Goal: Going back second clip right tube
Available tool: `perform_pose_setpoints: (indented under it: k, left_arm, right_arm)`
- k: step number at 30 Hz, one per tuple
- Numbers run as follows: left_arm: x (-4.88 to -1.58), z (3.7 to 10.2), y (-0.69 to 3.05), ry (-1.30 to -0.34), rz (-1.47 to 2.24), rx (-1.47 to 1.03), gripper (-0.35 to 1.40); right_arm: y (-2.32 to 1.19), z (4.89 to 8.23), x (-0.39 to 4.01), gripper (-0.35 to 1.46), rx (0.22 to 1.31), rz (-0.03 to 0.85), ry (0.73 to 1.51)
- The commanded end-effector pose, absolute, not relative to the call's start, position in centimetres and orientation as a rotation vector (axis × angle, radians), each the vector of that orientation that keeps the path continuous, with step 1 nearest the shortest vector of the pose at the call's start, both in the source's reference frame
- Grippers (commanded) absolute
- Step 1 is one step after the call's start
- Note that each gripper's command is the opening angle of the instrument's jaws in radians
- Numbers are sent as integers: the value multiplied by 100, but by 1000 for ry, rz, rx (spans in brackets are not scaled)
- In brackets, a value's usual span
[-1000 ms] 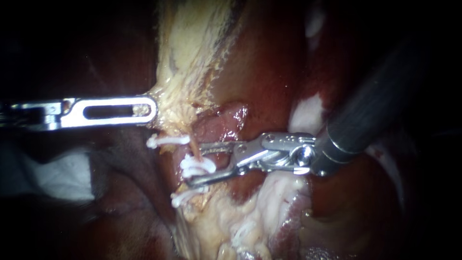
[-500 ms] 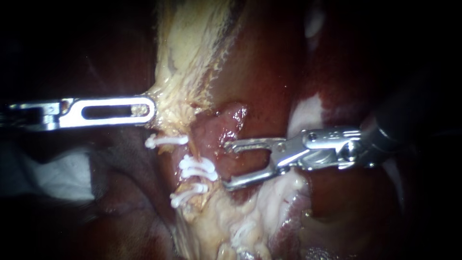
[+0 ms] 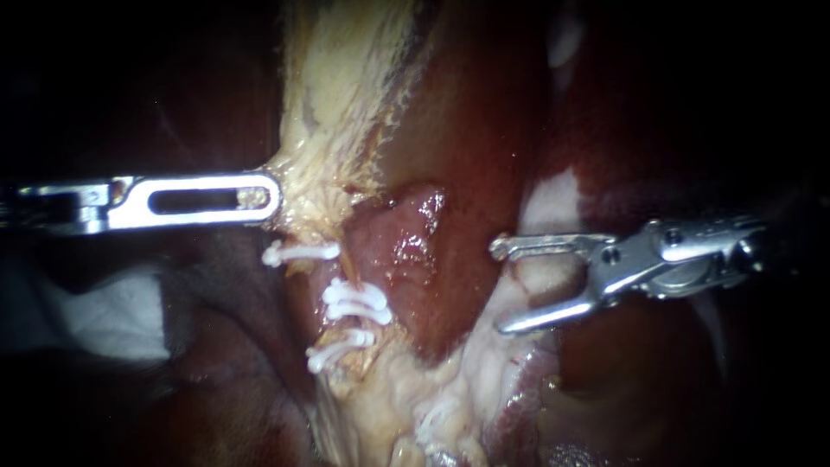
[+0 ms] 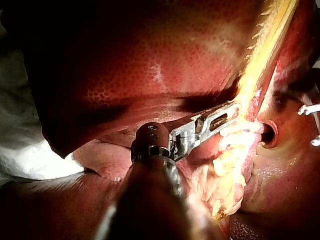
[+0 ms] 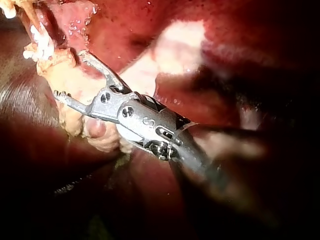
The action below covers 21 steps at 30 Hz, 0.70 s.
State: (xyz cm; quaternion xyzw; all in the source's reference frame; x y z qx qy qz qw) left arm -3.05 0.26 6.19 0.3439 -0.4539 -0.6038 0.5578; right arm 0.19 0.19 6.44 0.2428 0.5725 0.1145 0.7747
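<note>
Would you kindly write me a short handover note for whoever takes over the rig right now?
Left instrument: jaws shut on the edge of the pale tissue.
Right instrument: jaws open and empty, off to the right of the clips, touching none of them.
The clips are white and sit in three places just below the left instrument's hold; I cannot tell which tube each is on.
Done: clips are in place and the right jaws carry nothing.
Left: probably draw the right instrument fully clear, with the left hold unchanged.
</note>
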Motion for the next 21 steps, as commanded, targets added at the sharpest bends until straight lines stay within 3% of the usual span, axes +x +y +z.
perform_pose_setpoints:
  k: [1, 12, 21]
  left_arm:
    - [-305, 620, 26, -1070, -1425, 811, -35]
    - [-316, 634, 21, -1074, -1427, 797, -35]
    - [-361, 665, 16, -1067, -1401, 808, -35]
  right_arm:
    - [20, 643, 17, 60, 527, 251, 1241]
    - [18, 642, 17, 60, 526, 252, 1244]
    - [17, 642, 17, 60, 526, 251, 1244]
